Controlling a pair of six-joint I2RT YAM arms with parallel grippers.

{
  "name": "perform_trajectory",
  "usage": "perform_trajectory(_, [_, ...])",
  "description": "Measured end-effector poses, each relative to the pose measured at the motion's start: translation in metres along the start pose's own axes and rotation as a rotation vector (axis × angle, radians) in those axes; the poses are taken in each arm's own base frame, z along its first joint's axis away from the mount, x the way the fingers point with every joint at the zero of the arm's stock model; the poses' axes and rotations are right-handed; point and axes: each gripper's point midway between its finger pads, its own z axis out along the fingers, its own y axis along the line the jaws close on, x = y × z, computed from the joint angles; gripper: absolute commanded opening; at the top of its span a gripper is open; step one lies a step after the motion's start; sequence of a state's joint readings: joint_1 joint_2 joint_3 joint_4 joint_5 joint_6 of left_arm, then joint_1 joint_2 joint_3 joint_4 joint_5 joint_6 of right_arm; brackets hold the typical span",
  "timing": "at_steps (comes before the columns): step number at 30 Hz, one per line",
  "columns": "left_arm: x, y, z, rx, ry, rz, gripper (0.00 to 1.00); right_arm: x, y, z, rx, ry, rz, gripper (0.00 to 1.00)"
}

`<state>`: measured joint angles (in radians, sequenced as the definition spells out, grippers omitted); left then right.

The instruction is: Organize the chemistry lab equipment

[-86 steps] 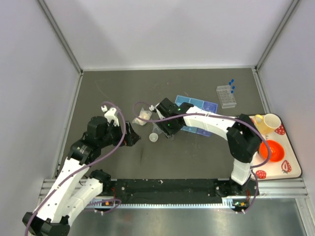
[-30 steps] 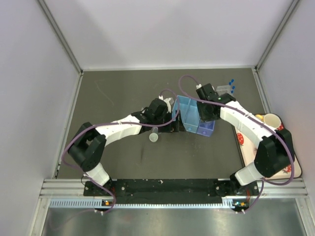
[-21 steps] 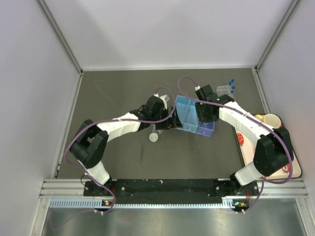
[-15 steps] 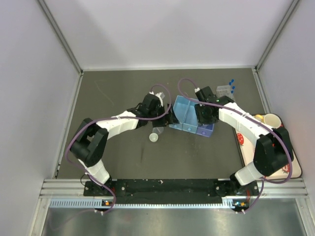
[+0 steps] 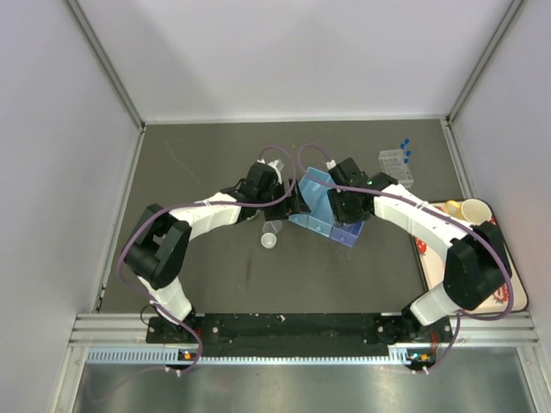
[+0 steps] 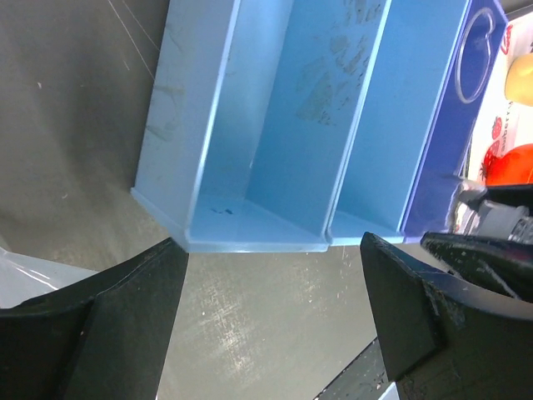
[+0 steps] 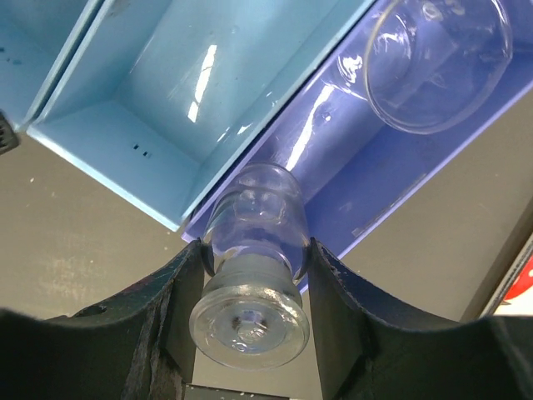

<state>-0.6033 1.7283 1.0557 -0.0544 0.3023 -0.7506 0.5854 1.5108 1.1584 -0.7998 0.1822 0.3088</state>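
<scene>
Partly done: the round dish point(image 7: 437, 62) lies in the dark-blue compartment of the blue organizer point(image 6: 275, 125), and the right gripper point(image 7: 254, 300) clamps a small clear flask point(image 7: 254, 242) just above it. The left gripper point(image 6: 266, 321) gapes wide and empty beside the organizer, while a tiny beaker point(image 5: 269, 239) and the tube rack point(image 5: 396, 168) sit outside on the table point(image 5: 198, 172)

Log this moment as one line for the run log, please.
left gripper open, facing blue organizer end | right gripper shut on clear glass vessel at purple compartment end | round dish in purple compartment
</scene>
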Motion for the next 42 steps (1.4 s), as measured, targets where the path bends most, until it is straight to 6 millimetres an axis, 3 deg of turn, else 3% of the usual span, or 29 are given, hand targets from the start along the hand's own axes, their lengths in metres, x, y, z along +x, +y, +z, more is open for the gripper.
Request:
perform_trajectory(13, [-0.01, 0.009, -0.004, -0.022, -0.012, -0.018, 0.89, 0.017, 0.048, -0.01, -0.078, 0.005, -0.089, 0.15])
perform_trajectory(21, [-0.015, 0.007, -0.01, -0.02, -0.019, -0.005, 0.89, 0.012, 0.042, -0.011, -0.043, -0.023, -0.111, 0.16])
perform_trajectory(24, [-0.016, -0.001, -0.02, -0.002, -0.023, 0.007, 0.88, 0.01, 0.037, -0.011, -0.022, -0.034, -0.128, 0.16])
perform_trajectory(31, [-0.023, -0.026, -0.063, 0.049, -0.075, 0.085, 0.89, 0.01, 0.031, -0.004, -0.01, -0.042, -0.151, 0.16])
perform_trajectory(42, [-0.018, -0.043, -0.116, 0.087, -0.133, 0.158, 0.89, 0.017, 0.021, 0.009, -0.018, -0.023, -0.127, 0.17])
